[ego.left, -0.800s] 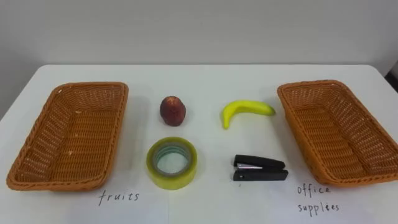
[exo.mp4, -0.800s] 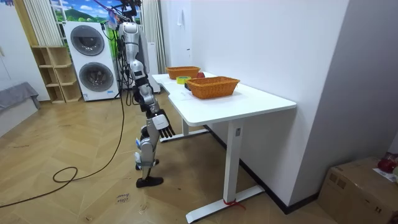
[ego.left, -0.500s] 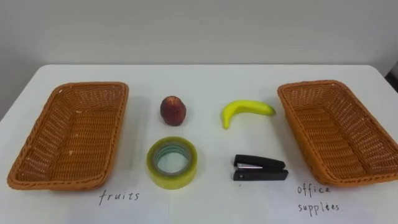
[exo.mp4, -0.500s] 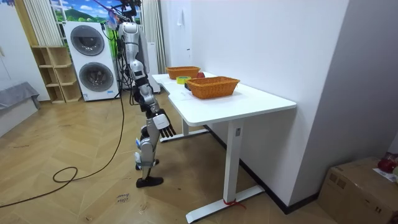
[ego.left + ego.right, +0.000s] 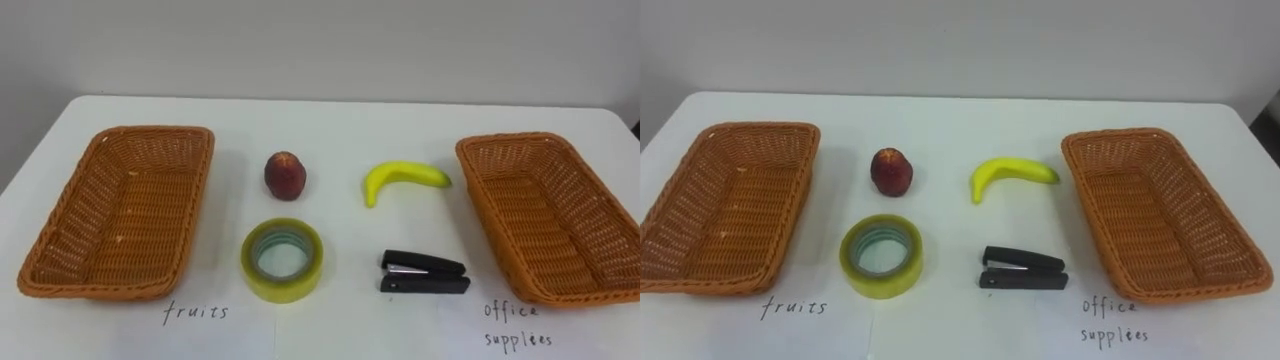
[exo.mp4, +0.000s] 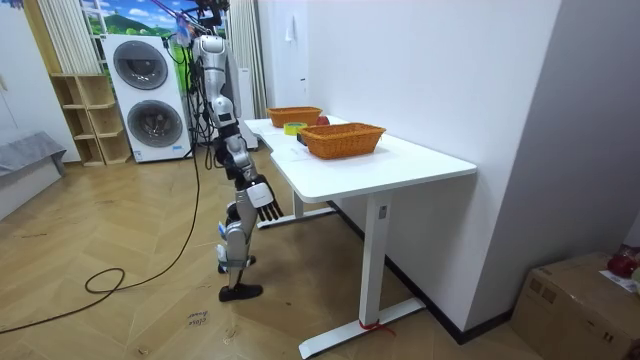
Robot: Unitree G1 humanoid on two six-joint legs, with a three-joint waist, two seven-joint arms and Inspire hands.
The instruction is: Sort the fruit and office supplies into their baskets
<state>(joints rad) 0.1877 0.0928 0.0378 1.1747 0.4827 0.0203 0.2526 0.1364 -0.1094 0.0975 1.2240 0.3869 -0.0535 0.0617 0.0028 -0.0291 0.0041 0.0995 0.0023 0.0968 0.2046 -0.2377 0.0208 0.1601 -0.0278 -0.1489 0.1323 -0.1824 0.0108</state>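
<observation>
Black stapler (image 5: 424, 273), long axis left-right, lies just left of the right wicker basket (image 5: 512, 141); we judge the right hand (image 6: 263, 196), hanging slack-fingered, nearer.

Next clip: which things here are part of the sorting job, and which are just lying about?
For the job: left basket, right basket, red fruit, banana, tape, stapler, all on the table.
Lying about: washers, shelf, cardboard box, all on the floor.
</observation>
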